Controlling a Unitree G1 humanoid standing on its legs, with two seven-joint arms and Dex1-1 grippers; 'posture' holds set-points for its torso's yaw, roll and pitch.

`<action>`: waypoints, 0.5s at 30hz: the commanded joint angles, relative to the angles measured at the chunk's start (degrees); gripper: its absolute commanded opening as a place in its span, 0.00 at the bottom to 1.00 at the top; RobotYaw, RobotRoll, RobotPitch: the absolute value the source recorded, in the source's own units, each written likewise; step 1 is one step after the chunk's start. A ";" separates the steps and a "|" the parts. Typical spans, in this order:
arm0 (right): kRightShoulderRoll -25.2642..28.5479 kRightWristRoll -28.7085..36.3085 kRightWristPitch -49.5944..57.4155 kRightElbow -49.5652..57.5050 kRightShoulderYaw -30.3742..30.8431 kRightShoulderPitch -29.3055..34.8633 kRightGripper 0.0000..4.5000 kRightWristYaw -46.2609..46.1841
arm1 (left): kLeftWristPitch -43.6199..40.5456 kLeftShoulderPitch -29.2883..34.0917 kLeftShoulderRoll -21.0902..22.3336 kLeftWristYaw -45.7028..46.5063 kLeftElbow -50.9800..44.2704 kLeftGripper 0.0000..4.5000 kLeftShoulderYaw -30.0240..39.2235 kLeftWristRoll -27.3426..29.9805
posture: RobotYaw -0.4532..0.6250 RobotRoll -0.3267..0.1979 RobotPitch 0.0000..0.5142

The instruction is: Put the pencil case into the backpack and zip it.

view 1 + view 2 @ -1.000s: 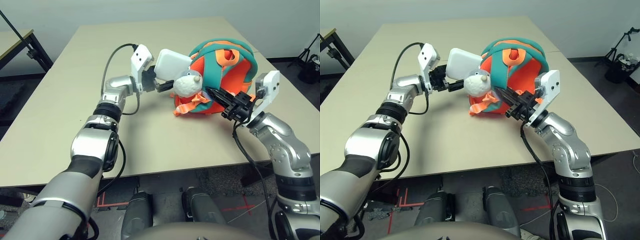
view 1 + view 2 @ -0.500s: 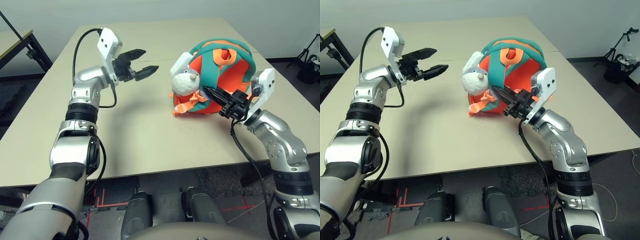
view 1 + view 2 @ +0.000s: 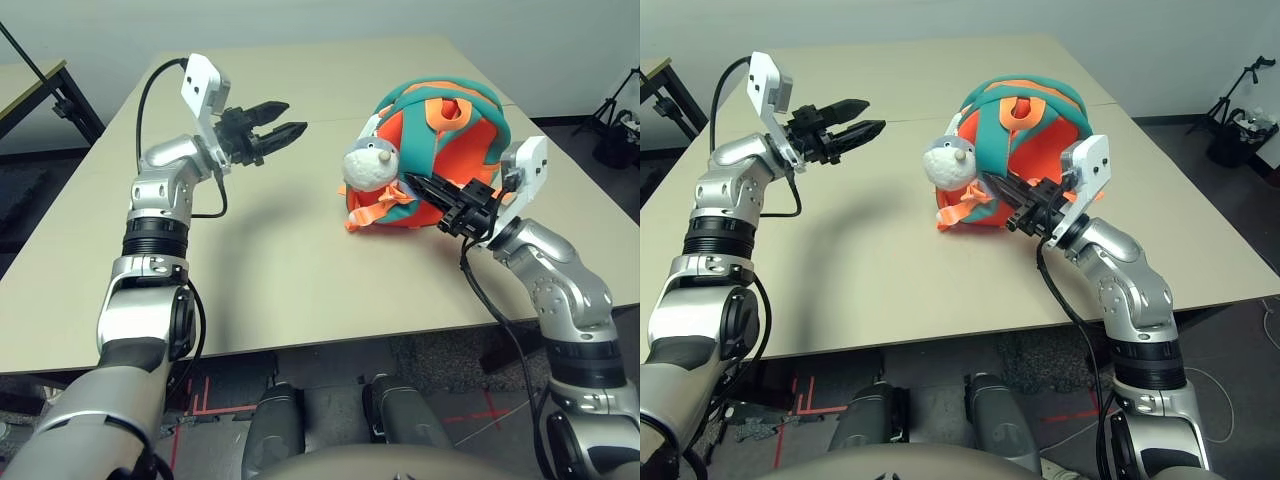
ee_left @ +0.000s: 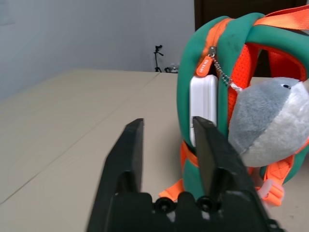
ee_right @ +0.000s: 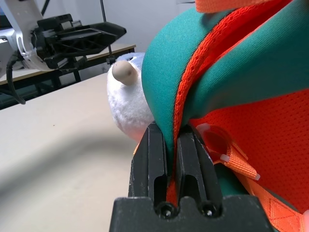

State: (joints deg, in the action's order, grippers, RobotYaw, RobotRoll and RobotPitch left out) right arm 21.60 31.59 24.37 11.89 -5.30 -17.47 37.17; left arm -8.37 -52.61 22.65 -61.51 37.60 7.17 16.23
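Observation:
The orange backpack [image 3: 445, 150] with teal trim stands upright on the table, its grey-white plush head [image 3: 368, 165] facing my left arm. Its zipper gap is parted, and the white pencil case [image 4: 203, 104] stands on end inside that gap, below the zipper pull [image 4: 203, 66]. My left gripper [image 3: 296, 115] hovers well to the left of the backpack, pointing at it. It is open, with a narrow gap and nothing between its fingers [image 4: 129, 145]. My right gripper [image 3: 414, 182] is shut on the backpack's teal edge [image 5: 166, 87], low on the side near me.
The beige table [image 3: 300, 260] runs wide to the left and front of the backpack. A black cable [image 3: 150, 90] loops off my left wrist. Another table [image 3: 30, 85] stands at far left, and black gear [image 3: 620, 125] sits on the floor at far right.
My left gripper let go of the pencil case, drew back to the left and narrowed its fingers. The case has slipped down into the backpack's gap. The right gripper has kept its hold.

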 commanded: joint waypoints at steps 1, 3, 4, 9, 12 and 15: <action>-0.19 -0.08 -0.63 1.01 0.98 -0.41 0.00 0.79 | 0.83 -1.14 -1.04 0.08 2.95 0.16 -1.20 -0.34 | 0.24 0.62 0.05; -0.27 -0.11 -0.63 1.29 0.94 -0.19 0.00 0.64 | 2.38 -1.45 -1.59 0.06 4.18 0.01 -1.82 -1.03 | 0.24 0.62 0.05; -0.34 -0.14 -0.64 1.51 0.95 0.02 0.00 0.52 | 3.31 -1.75 -2.00 0.34 5.05 0.01 -2.09 -1.43 | 0.23 0.62 0.06; -0.56 -0.27 -0.72 2.20 1.07 0.68 0.00 0.20 | 6.83 -3.46 -3.76 0.47 9.60 0.01 -3.36 -2.69 | 0.22 0.62 0.06; -0.65 -0.37 -0.81 2.52 1.06 0.89 0.00 -0.04 | 7.54 -3.63 -5.18 0.20 11.20 0.01 -3.71 -2.71 | 0.22 0.62 0.06; -0.71 -0.45 -0.85 2.68 1.01 0.99 0.00 -0.24 | 8.26 -3.90 -6.54 -0.32 12.67 0.01 -4.12 -2.63 | 0.22 0.62 0.06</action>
State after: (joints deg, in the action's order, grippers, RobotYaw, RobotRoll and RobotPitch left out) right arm 21.30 31.24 24.17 13.17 -5.28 -16.52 36.64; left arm -0.87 -55.76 16.28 -61.17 48.79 3.50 14.31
